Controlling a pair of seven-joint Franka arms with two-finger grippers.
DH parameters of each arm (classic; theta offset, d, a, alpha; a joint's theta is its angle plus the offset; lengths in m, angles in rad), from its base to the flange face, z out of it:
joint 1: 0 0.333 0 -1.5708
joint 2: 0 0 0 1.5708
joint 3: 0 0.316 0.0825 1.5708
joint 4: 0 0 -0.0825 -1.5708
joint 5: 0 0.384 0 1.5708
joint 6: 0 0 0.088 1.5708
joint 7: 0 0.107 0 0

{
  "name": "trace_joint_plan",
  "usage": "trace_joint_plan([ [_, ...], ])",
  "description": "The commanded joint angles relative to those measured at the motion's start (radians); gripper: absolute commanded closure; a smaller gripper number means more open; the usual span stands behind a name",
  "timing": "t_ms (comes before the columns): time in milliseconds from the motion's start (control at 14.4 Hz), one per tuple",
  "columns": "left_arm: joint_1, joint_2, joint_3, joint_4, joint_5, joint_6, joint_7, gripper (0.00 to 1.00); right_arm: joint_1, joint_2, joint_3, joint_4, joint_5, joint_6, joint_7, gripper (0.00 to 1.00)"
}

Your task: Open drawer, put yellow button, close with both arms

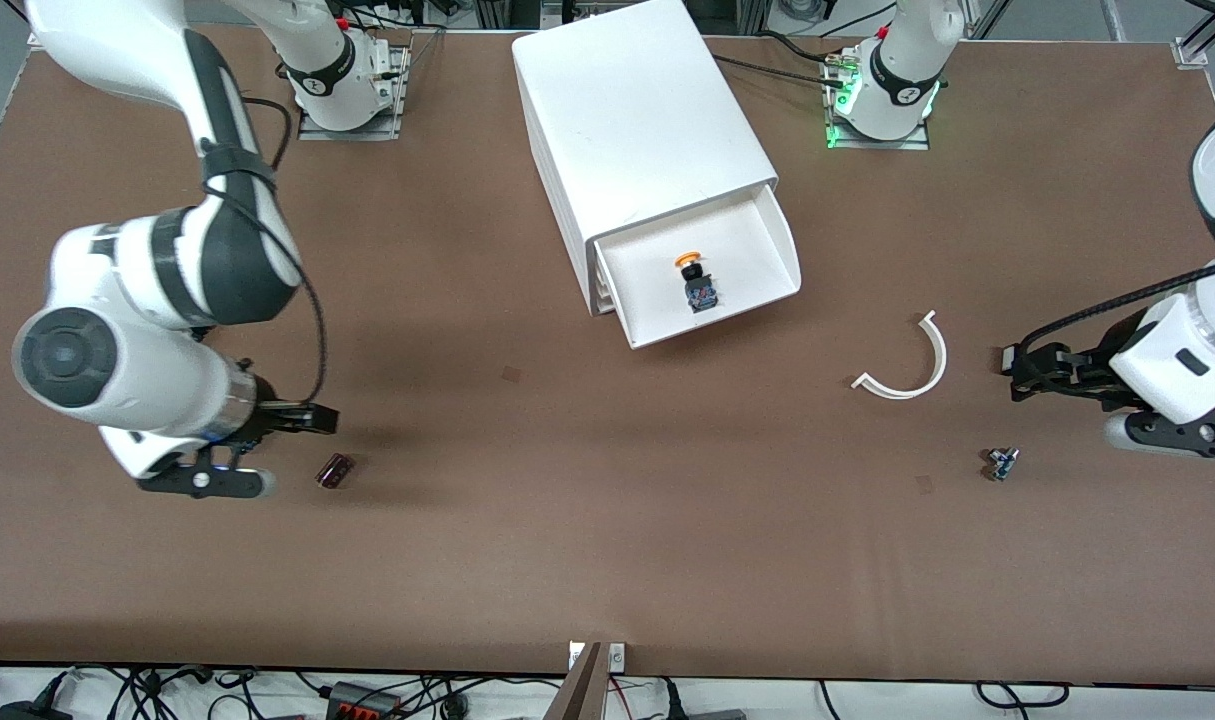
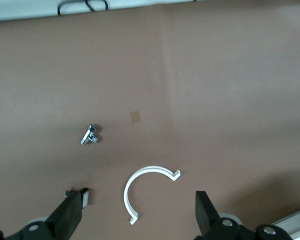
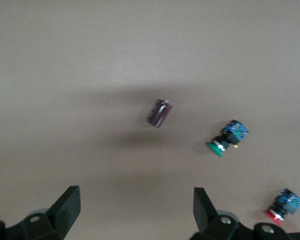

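Yellow button already lies in the drawer, on its side, cap toward the cabinet, roughly mid-tray; drawer is pulled out and sits skewed w/ the cabinet, so what's left is prob the two-arm close. Left claw hangs high over the worktop toward the left arm's end, jaws wide w/ nothing in them per the left wrist view; a white curved clip lies just beside it and a small metal part nearer the front camera. Right claw is high over the right arm's end, also spread wide & empty, next to a dark maroon block; the green-capped button and red-capped button show only in the right wrist view. Risks, as I judge: both claws are well apart from the drawer front, so uneven contact could jam the tray crooked or shove the whole cabinet, which looks light & unanchored; a hard push could roll the yellow button; the left arm's sweep could drag the clip along; open fingers could catch the tray's rim instead of pressing flat
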Motion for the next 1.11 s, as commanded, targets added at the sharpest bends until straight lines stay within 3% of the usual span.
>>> trace_joint_plan([
  [0,-0.011,0.013,-0.006,-0.099,-0.035,0.049,-0.125,0.00,-0.027,-0.085,0.015,-0.062,0.000,-0.039,-0.015,0.00],
  [138,-0.042,0.013,-0.006,-0.166,-0.036,0.086,-0.178,0.00,-0.033,-0.103,0.013,-0.059,-0.007,-0.049,-0.016,0.00],
  [346,-0.134,0.014,-0.018,-0.181,-0.043,0.078,-0.187,0.00,-0.058,-0.146,0.012,-0.059,-0.010,-0.052,-0.024,0.00],
  [554,-0.189,0.033,-0.030,-0.187,-0.074,0.089,-0.372,0.00,-0.113,-0.185,0.013,-0.063,-0.010,-0.072,-0.118,0.00],
  [1038,-0.335,0.034,-0.053,-0.325,-0.079,0.285,-0.655,0.00,-0.260,-0.335,0.015,-0.148,-0.003,-0.072,-0.295,0.00],
])
